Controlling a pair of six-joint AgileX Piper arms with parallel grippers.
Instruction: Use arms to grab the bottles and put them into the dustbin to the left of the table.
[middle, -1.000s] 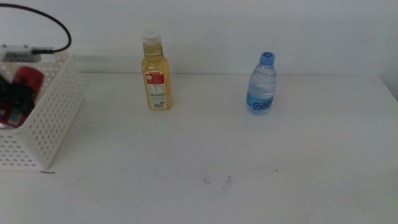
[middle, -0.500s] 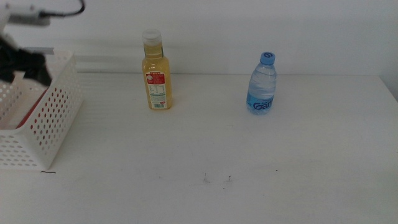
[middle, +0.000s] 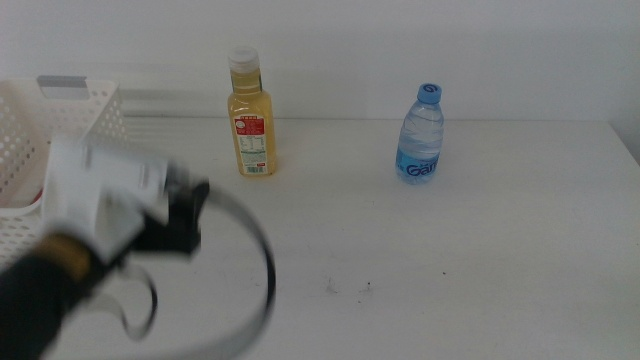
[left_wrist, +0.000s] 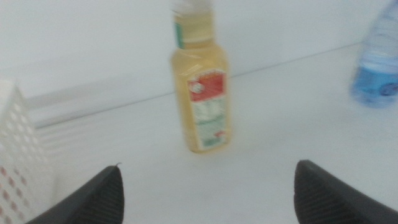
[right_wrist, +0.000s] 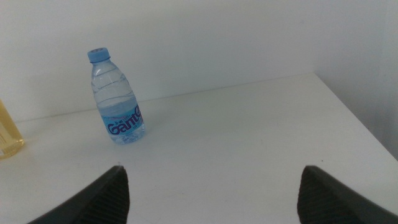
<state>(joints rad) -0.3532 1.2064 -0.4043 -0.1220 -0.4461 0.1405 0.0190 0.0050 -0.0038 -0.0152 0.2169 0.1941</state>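
Left gripper has swung out of the dustbin over the table, blurred.
Jaws apart, empty, facing yellow bottle; right gripper apart, water bottle ahead.

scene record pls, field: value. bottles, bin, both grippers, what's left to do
yellow-liquid bottle: upright on the table, far side, white cap
water bottle: upright, blue cap, apart from the yellow one
dustbin: white perforated basket at the table's left; something red shows inside, unclear what
left gripper: fingers spread, empty, pointed at the yellow-liquid bottle; arm blurred in the middle view
right gripper: fingers spread, empty, waiting, faces the water bottle
remaining: two bottles on the table, neither held
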